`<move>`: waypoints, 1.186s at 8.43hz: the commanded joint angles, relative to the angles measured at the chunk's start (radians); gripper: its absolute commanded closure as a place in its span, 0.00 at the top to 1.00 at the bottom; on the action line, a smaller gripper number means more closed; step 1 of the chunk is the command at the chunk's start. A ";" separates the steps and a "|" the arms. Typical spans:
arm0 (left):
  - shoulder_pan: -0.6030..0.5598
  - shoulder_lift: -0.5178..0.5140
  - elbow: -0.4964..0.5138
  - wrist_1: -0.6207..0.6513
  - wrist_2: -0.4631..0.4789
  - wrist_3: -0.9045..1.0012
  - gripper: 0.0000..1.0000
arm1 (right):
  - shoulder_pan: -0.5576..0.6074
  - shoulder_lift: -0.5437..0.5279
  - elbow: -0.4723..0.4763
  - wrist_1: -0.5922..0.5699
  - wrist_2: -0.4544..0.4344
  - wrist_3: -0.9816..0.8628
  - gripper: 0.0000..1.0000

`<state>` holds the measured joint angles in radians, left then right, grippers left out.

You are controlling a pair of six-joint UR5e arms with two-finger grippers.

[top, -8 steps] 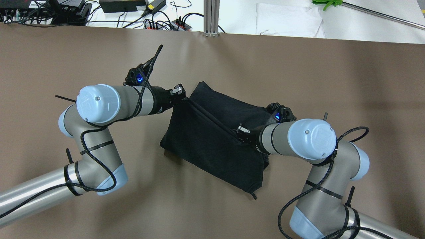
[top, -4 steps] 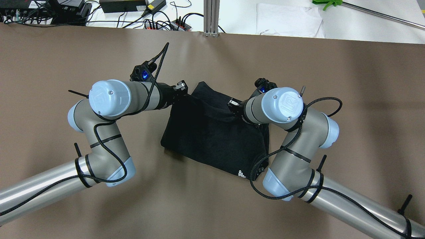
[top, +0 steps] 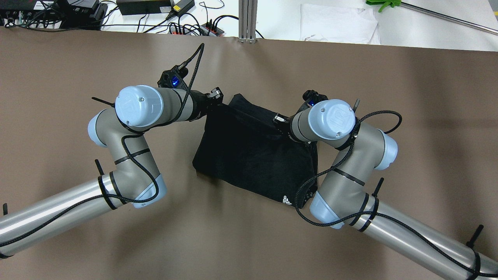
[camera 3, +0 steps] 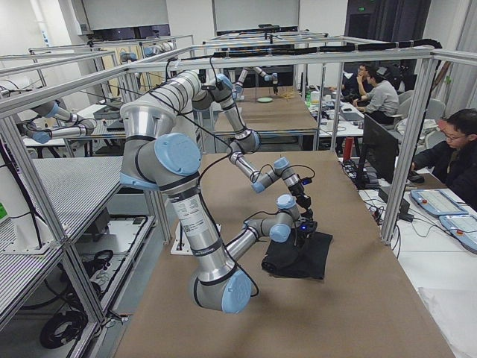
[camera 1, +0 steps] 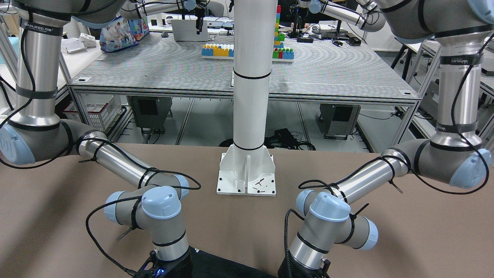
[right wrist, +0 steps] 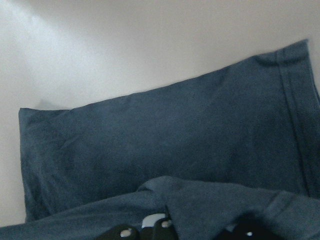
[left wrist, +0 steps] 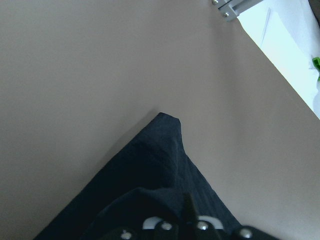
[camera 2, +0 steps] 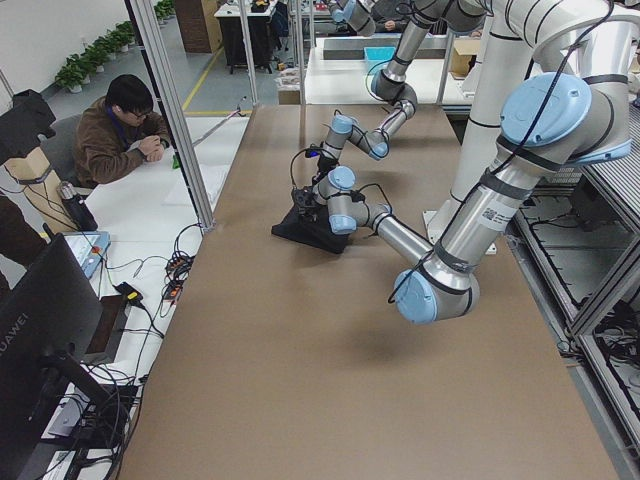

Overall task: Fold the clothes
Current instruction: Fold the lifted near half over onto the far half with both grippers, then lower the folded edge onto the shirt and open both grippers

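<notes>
The clothes [top: 249,155] are one black garment lying partly folded on the brown table [top: 78,70], with a small white mark [top: 286,200] at the near right corner. My left gripper [top: 215,102] is shut on the garment's far left edge. My right gripper [top: 277,119] is shut on a bunched fold near the far right side. In the left wrist view a pointed corner of the clothes [left wrist: 165,170] lies flat ahead of the fingers. Across the right wrist view the clothes [right wrist: 165,145] stretch as a flat layer with a hemmed edge at the right.
The white pillar base [camera 1: 247,173] stands on the robot's side of the table. Beyond the far edge are an aluminium post [top: 248,19], cables with power strips [top: 194,27] and a white cloth [top: 338,23]. People sit at desks [camera 2: 125,130] beside the table.
My right gripper has carried its fold from the near side toward the far edge, uncovering the white mark. The left gripper has shifted slightly right and farther.
</notes>
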<state>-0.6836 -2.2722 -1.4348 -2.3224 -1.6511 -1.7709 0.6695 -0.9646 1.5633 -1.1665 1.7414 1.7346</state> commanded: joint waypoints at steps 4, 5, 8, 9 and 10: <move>-0.024 -0.059 0.053 0.003 0.002 -0.025 0.00 | 0.019 -0.049 0.004 0.005 0.072 0.006 0.00; -0.024 -0.067 0.075 0.002 0.004 -0.022 0.00 | 0.019 -0.081 0.021 0.007 0.073 0.006 0.00; -0.021 -0.069 0.105 0.000 0.004 -0.021 0.00 | 0.019 -0.102 0.044 0.005 0.072 0.006 0.00; -0.019 -0.069 0.103 0.000 0.004 -0.021 0.00 | 0.022 -0.098 0.044 0.005 0.072 0.008 0.00; -0.017 -0.072 0.103 -0.002 0.004 -0.021 0.00 | 0.028 -0.097 0.044 0.005 0.072 0.008 0.00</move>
<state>-0.7035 -2.3406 -1.3334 -2.3224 -1.6474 -1.7917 0.6907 -1.0635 1.6064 -1.1610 1.8132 1.7414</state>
